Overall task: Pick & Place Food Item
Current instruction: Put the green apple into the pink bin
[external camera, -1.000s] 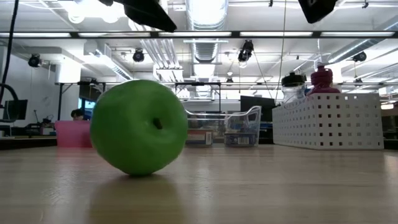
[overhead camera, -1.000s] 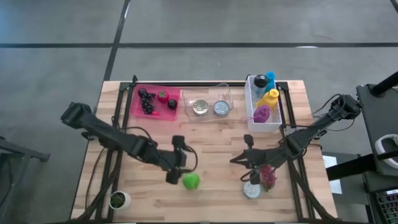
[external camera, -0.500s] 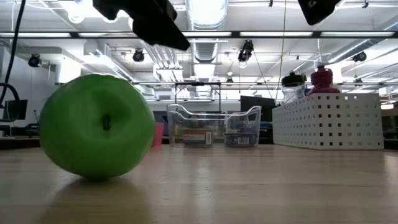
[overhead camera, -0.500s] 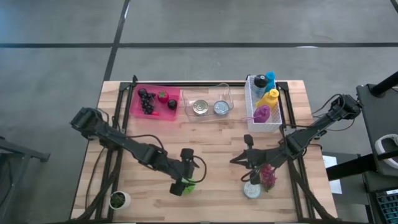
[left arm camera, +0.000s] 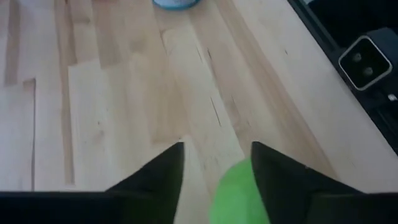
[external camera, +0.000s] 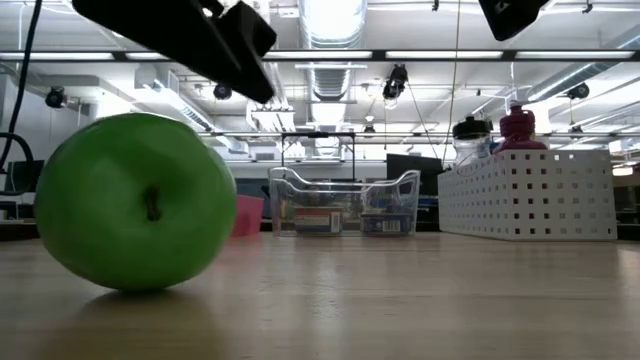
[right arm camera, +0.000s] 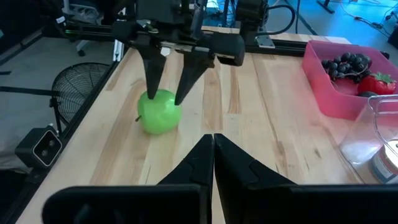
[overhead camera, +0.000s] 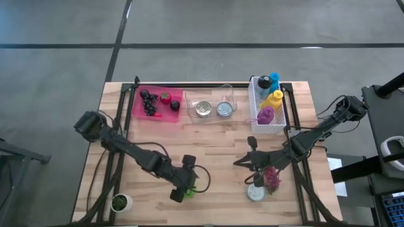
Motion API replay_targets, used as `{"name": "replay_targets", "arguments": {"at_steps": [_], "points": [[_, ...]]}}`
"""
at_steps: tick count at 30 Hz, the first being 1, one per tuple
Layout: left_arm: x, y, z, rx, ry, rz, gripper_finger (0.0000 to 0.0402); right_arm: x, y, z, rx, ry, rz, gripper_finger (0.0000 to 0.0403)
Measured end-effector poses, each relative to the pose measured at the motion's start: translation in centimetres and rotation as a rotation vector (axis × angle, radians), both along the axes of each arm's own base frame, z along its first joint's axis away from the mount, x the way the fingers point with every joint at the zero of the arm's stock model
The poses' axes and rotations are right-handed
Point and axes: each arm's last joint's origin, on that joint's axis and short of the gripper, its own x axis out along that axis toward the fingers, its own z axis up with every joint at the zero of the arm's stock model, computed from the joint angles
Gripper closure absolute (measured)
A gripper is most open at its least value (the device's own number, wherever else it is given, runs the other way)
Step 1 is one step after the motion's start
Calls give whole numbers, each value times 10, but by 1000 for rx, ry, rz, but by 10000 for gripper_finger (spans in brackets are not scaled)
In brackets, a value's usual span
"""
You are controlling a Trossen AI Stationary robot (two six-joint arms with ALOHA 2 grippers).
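A green apple (external camera: 135, 215) rests on the wooden table near its near edge, stem end facing the low camera. In the high view the apple (overhead camera: 194, 185) is mostly covered by my left gripper (overhead camera: 183, 188). That gripper is open, and its fingers are still above the apple's top (right arm camera: 159, 107). In the left wrist view the apple (left arm camera: 239, 194) sits between the fingers, closer to one of them. My right gripper (right arm camera: 211, 137) is shut and waits right of the table's middle (overhead camera: 243, 162), touching nothing. My left gripper comes at the apple from above, slanting from the table's left, with its open fingers (right arm camera: 152, 81) not yet astride it. Whether a finger touches the apple I cannot tell. The apple sits on the table.
Along the far edge stand a pink tray (overhead camera: 140, 107) with grapes and a strawberry, a clear bin (overhead camera: 211, 94) with two cans, and a white perforated basket (overhead camera: 268, 126) of bottles. A small white pot (overhead camera: 120, 202) stands at the near left. A pink item and a round lid (overhead camera: 255, 193) lie below the right gripper.
My left gripper has moved toward the near edge, from beside the apple to over it, and has begun to close. The apple has rolled a little toward the table's left and near edge, and its stem end has turned with it.
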Motion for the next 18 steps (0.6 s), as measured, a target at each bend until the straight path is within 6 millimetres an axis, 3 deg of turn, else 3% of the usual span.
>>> {"name": "replay_targets", "arguments": {"at_steps": [9,18], "points": [[-15,-13,-1,-110,132,-8,313,0,0,-1,-4,7,1,394],[-22,-17,-7,-124,176,9,370,0,0,-1,-4,7,1,394]]}}
